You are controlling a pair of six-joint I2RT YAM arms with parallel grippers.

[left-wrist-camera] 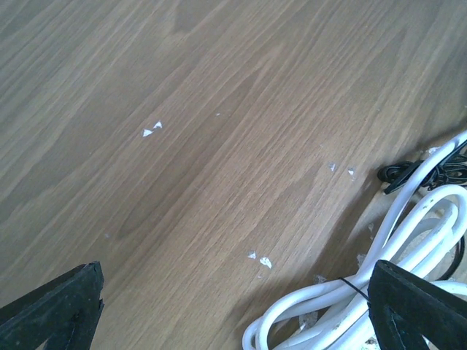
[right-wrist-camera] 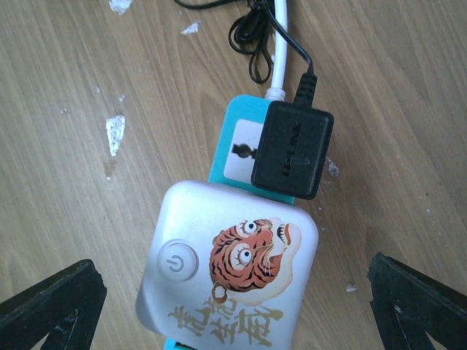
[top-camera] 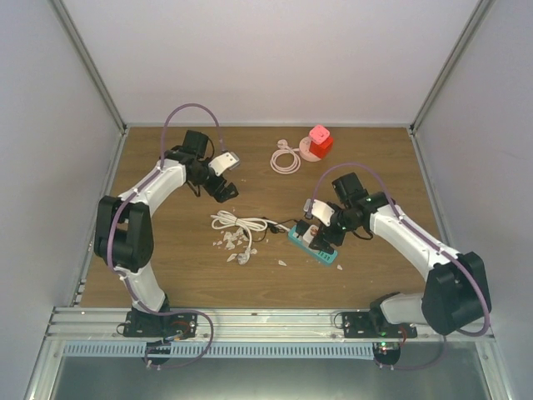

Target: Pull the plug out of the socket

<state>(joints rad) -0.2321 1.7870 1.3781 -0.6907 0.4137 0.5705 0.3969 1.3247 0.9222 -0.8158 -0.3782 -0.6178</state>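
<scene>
A teal power strip (top-camera: 314,245) lies on the wooden table right of centre. In the right wrist view the strip (right-wrist-camera: 235,120) carries a black adapter plug (right-wrist-camera: 293,149) and a silver square plug with a tiger picture and a power button (right-wrist-camera: 228,266). My right gripper (right-wrist-camera: 233,310) is open directly above the silver plug, its fingertips (right-wrist-camera: 51,302) wide on both sides, not touching. My left gripper (top-camera: 225,190) is open over bare wood at the table's left middle, beside the white coiled cable (left-wrist-camera: 379,292).
A white bundled cable (top-camera: 239,225) and white debris lie at the table centre. A thin black cord (right-wrist-camera: 255,36) runs from the black adapter. A red cube socket (top-camera: 320,140) and a pink coiled cable (top-camera: 286,157) sit at the back. White walls enclose the table.
</scene>
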